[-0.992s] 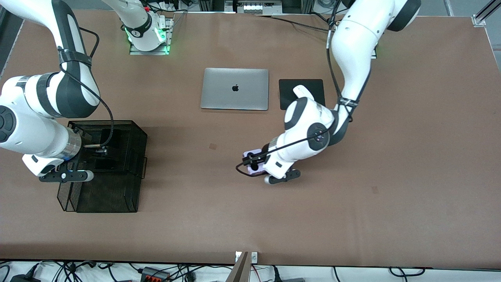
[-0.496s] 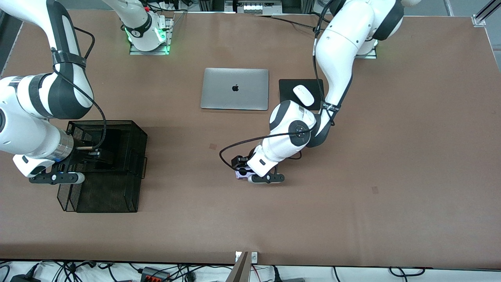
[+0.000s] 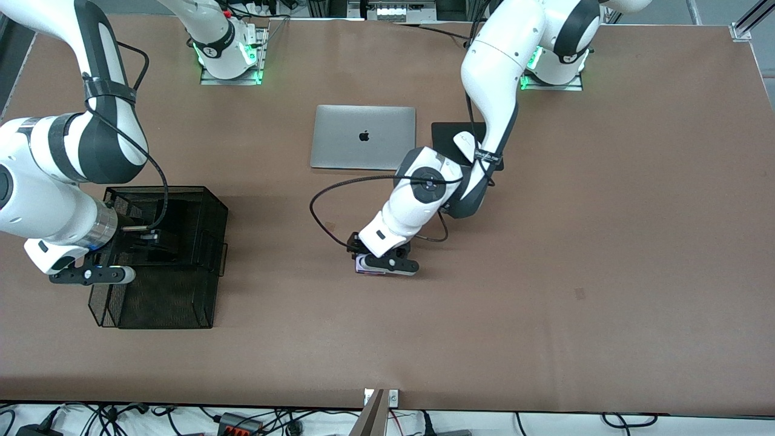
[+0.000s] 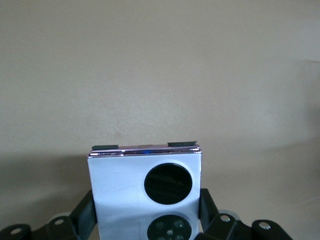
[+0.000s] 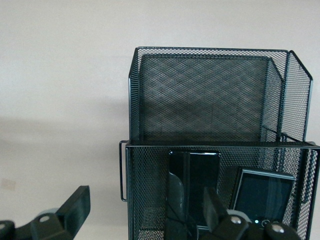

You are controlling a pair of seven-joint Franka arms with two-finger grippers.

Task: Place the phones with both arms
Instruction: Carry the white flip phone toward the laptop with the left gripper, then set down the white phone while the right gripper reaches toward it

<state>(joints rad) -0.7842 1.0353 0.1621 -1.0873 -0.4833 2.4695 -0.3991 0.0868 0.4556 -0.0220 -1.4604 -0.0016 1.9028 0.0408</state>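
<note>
Progress, as judged from the layout: two of three phones looked already placed, one in transit.

Nearest the front camera — the black mesh organizer [image 3: 158,303], at roughly 9 o'clock from table centre, toward the right arm's end. Fine wire mesh, see-through, boxy, in stepped compartments. The right wrist view showed the longer black slab [image 5: 192,192] standing upright in one compartment, glossy and reflective, with the squarish black phone [image 5: 263,195] beside it, upright too, its face dark with a pale metallic rim.

The right gripper [image 3: 91,274] hung over the organizer, jaws spread as wide as they go, holding nothing. The right arm appeared to be waiting.

Next out, about table centre: the left gripper [image 3: 385,264] was over bare table, jaws partly closed on the lavender-white phone [image 4: 146,192], fingers [image 4: 206,202] clamping its two side edges. The phone was squarish and flat, matte pale back, two black camera circles stacked, a thin chrome seam along its edge suggesting a folding body. It was well apart from the organizer, which lay toward 9 o'clock of it — so the carry and the drop into the mesh looked to be what was left.

Farther, at 12 o'clock of the gripper: the silver laptop [image 3: 363,137], closed, brushed metal, rounded corners. Beside it toward the left arm's end, a white mouse [image 3: 465,143] on a black mat [image 3: 445,139], partly hidden by the left arm.

The table [image 3: 605,242] was brown, matte, slightly creased.
</note>
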